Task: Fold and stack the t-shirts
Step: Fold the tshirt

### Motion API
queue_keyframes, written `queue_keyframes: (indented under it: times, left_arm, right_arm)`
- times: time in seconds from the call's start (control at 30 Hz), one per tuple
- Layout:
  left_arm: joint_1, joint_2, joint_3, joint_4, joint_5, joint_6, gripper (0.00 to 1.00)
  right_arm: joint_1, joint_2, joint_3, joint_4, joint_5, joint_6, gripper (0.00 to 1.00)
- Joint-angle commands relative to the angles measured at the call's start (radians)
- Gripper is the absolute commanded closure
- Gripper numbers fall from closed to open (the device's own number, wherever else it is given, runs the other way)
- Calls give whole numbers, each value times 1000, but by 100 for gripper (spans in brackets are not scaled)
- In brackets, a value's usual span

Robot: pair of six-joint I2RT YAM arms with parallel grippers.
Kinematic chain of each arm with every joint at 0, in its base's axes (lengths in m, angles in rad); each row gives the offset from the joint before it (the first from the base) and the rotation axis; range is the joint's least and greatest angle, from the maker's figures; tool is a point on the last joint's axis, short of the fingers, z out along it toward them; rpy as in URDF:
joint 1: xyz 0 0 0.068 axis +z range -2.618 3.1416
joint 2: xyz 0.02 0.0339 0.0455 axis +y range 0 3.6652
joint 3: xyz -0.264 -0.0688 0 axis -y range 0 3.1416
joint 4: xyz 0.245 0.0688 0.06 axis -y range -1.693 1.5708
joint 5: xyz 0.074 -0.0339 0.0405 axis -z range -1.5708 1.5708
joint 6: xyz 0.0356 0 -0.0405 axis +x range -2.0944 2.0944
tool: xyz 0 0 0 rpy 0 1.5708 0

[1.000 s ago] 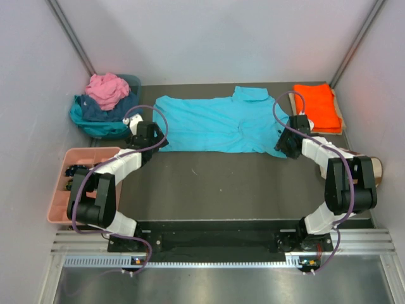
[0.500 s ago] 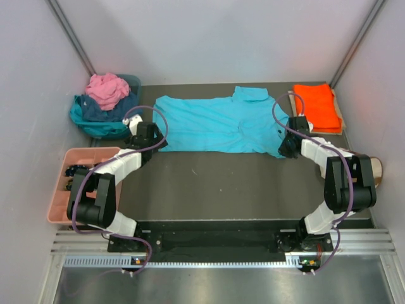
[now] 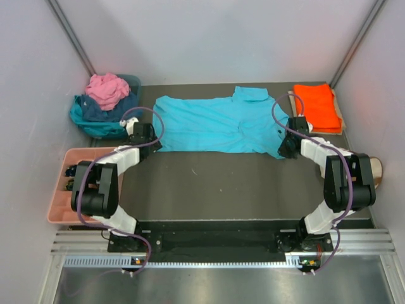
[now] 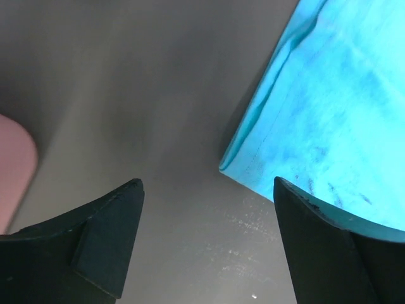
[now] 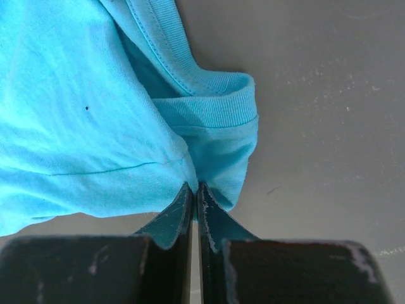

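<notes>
Right gripper [image 5: 193, 190] had its jaws pressed together on the near edge of the turquoise t-shirt [image 5: 88, 107], right by the ribbed cuff [image 5: 215, 111], so that end looked grabbed. Left gripper [image 4: 205, 190] was spread wide over the bare table [image 4: 126, 95] holding nothing, with the shirt's near-left corner just ahead and to its right. The shirt lay lengthwise across the table between the two arms.

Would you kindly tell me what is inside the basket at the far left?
A crumpled pink shirt lies on top of a navy shirt and a teal shirt that hang over the basket rim. Anything beneath them is covered.
</notes>
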Motion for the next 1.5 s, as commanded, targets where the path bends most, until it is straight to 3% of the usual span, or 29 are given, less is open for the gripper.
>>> queue_keyframes:
  times: [0.0,0.37,0.6,0.7,0.8,0.83,0.87,1.13,1.47]
  left_arm:
    - [1,54,48,48,65,-12,14]
    - [1,132,83,86,103,-32,17]
    - [1,140,98,60,111,-32,33]
    - [1,126,92,48,125,-32,49]
    - [1,109,81,41,136,-32,72]
    - [1,101,65,44,137,-34,83]
    - [1,95,58,46,137,-32,100]
    - [1,-4,8,11,128,-18,100]
    - [1,-133,-67,-104,82,-1,100]
  right_arm:
    - [-6,9,13,24,-7,0,100]
    - [-7,7,18,18,-7,-1,100]
    - [-6,7,20,14,-2,-3,100]
    - [-7,9,18,14,-2,-3,100]
    - [-7,9,18,14,-2,-1,100]
    - [-6,9,18,12,-3,-1,100]
    - [-6,7,17,12,-7,-1,100]
    - [-7,-31,6,-57,30,20,100]
    - [-6,-189,-51,-198,89,65,100]
